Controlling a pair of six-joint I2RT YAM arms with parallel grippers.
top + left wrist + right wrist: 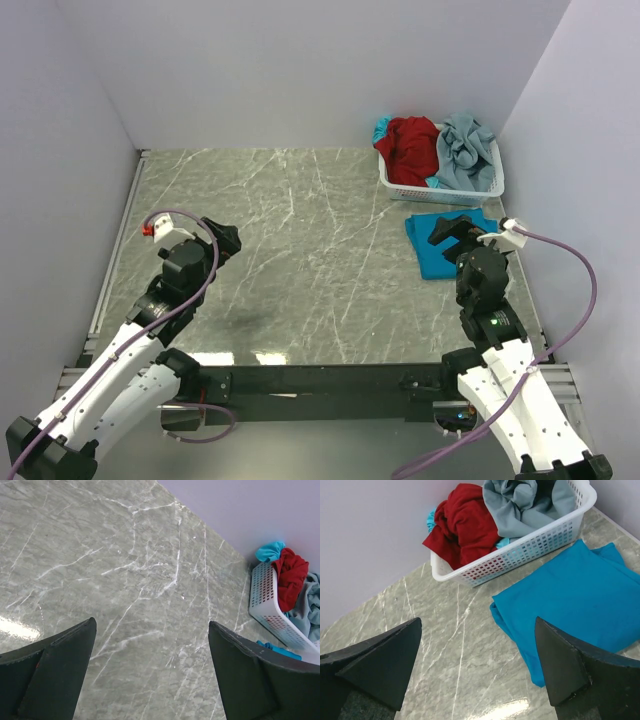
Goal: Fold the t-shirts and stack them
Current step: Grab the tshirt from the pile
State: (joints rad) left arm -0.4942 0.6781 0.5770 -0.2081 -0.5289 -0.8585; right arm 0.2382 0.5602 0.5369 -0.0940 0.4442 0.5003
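- Right fingers [375, 665] are spread fully wide and hold nothing. They hang over the near-left corner of the folded bright turquoise cloth t-shirt [425, 255].
- Left fingers [55, 675] are just as wide and also hold nothing. They sit over bare grey marble-look tabletop [300, 250] at 9 o'clock, well apart from all the cloth.
- The white plastic lattice basket [440, 188] sits in the 1 o'clock corner. The crumpled red cloth t-shirt [410, 148] fills its 9 o'clock half and the dusty grey-blue cloth t-shirt [465, 150] its 3 o'clock half. A further turquoise bit [381, 128] pokes out at the basket's 10 o'clock rim. The folded shirt lies flat at the basket's 6 o'clock, just beside it.
- Risk: if the right fingers drop straight down, they likely snag the folded shirt and wreck its fold.
- Risk: red and grey-blue are bunched touching each other, so a pinch on one may drag the other out too.
- Risk: the basket looks light, so a tug on cloth caught on its rim could slide or tip it onto the folded shirt.
- Risk: the shirts are bunched, so a blind pinch may catch several layers and the shirt then lands twisted.
- Risk: the left arm has a long reach toward 1 o'clock, so the two arms could clash near the basket.
- Risk: spreading the big grey-blue shirt near 3 o'clock may cover or shove the folded one.
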